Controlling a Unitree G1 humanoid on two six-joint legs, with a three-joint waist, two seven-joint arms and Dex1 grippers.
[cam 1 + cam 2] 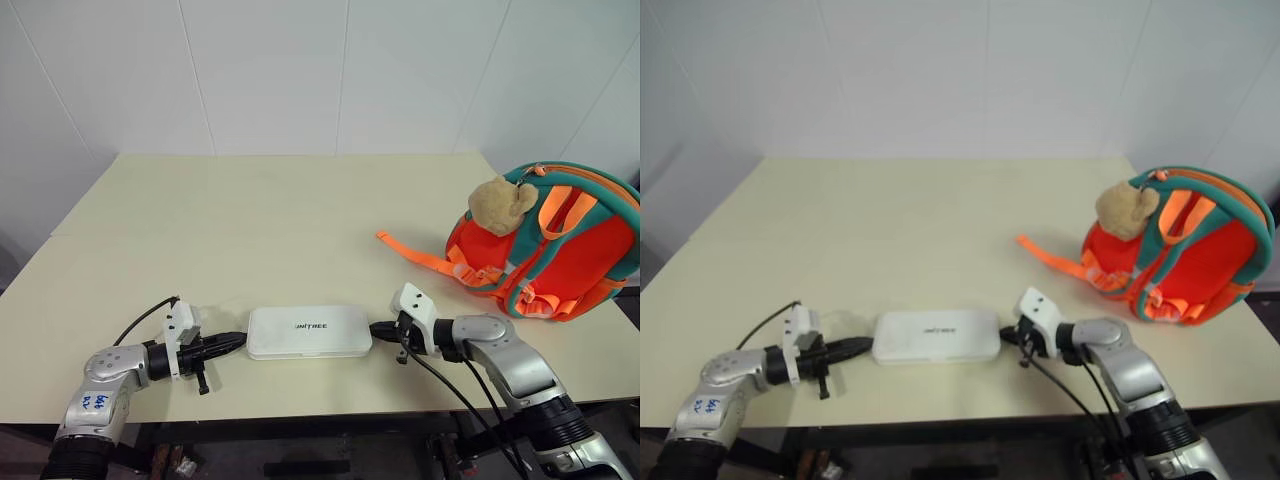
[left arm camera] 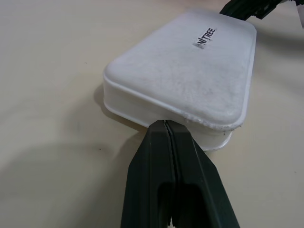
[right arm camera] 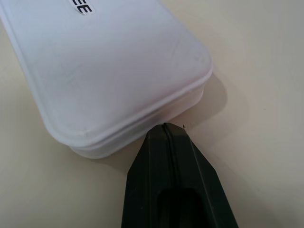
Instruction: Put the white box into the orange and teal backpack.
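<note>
The white box (image 1: 309, 331) is bracketed lengthwise: left gripper (image 1: 240, 340) at 9 o'clock, right gripper (image 1: 377, 327) at 3 o'clock, both pressed together.

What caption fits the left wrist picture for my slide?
The shut left gripper points its tip at one short end of the white box lying on the table.

Bare table (image 1: 250, 220) lies between white box (image 1: 309, 331) and backpack (image 1: 560, 250).

The flat, long white plastic box with rounded corners (image 1: 309, 332) lies level near the table's front edge (dark lettering facing up). The small rounded orange fabric backpack with teal trim (image 1: 560, 245) sits well apart at the far right, straps facing forward.
</note>
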